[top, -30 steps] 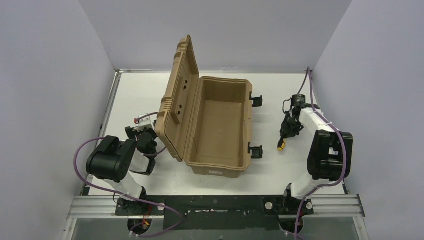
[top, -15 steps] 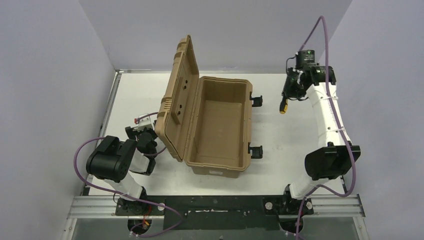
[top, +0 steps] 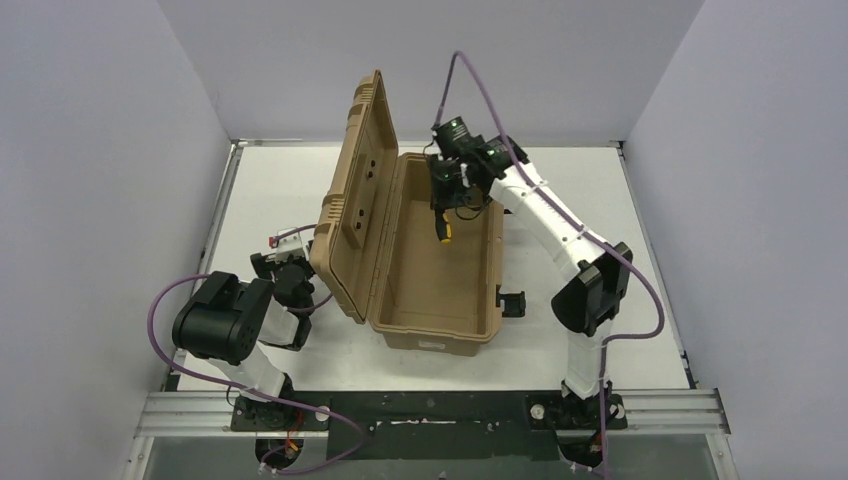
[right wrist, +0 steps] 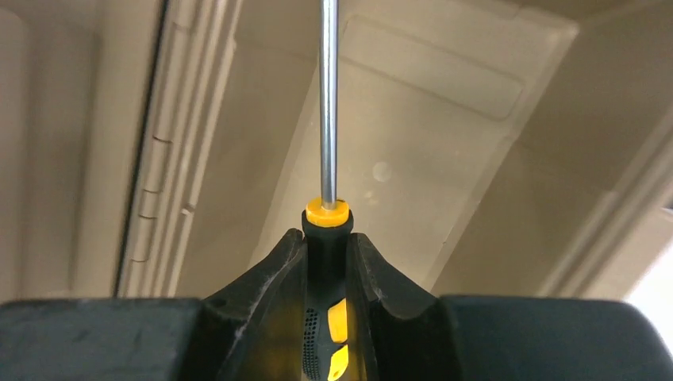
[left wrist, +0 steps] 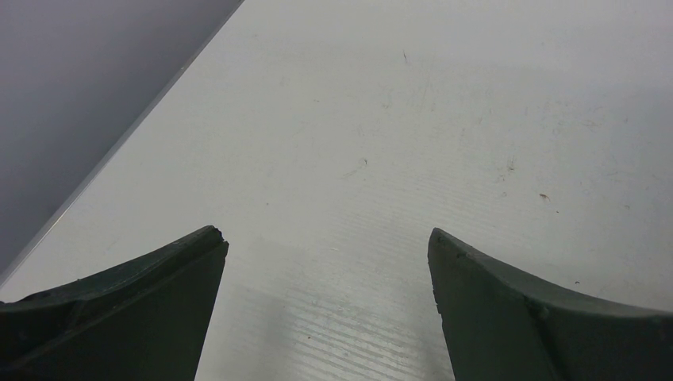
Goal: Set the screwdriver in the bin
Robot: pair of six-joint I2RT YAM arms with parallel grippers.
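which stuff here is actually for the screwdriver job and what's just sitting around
For the job: screwdriver, gripped by the right arm; bin, lid open.
Just there: left arm, jaws open; table under it.

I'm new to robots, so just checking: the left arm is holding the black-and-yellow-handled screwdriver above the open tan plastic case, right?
Not the left. The top external view shows the right gripper shut on the black-and-yellow-handled screwdriver above the open tan plastic case; the left gripper is open, holding nothing, beside the case.
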